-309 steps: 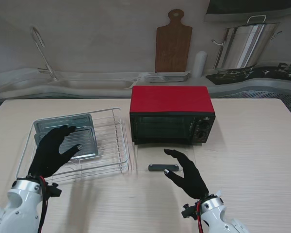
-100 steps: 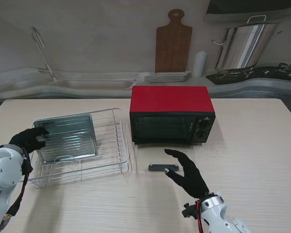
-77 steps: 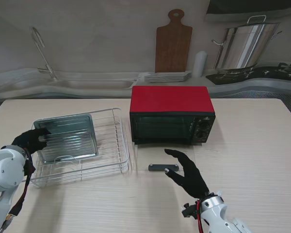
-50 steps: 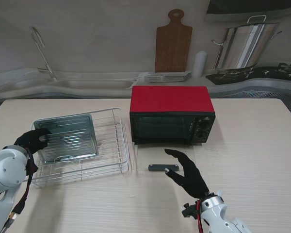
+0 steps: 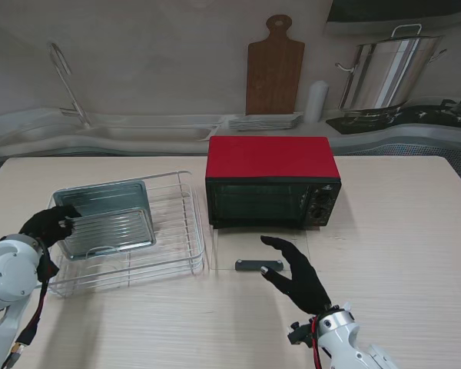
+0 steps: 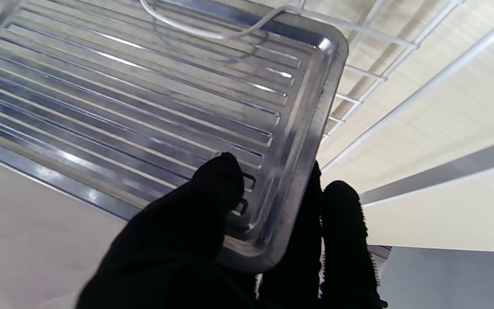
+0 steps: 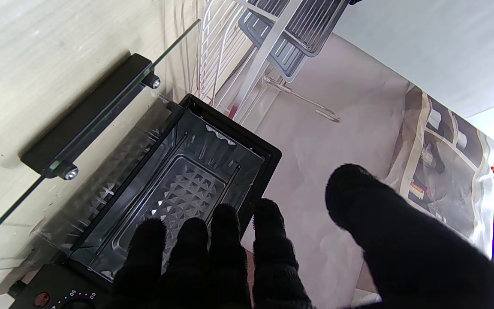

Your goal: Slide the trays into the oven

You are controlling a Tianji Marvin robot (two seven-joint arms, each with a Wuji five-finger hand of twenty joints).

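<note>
Since three seconds ago our left hand (image 5: 48, 225) has drawn back to the left edge of the white wire rack (image 5: 180, 231) and now pinches the upper ribbed metal tray (image 5: 111, 231), lifted and tilted, thumb on its face and fingers beneath its rim. We count two trays; the second tray (image 5: 100, 194) lies beneath, farther back. Our right hand (image 5: 298, 274) hovers, fingers spread, near the glass door (image 5: 238, 244) of the one red oven (image 5: 272, 179).
</note>
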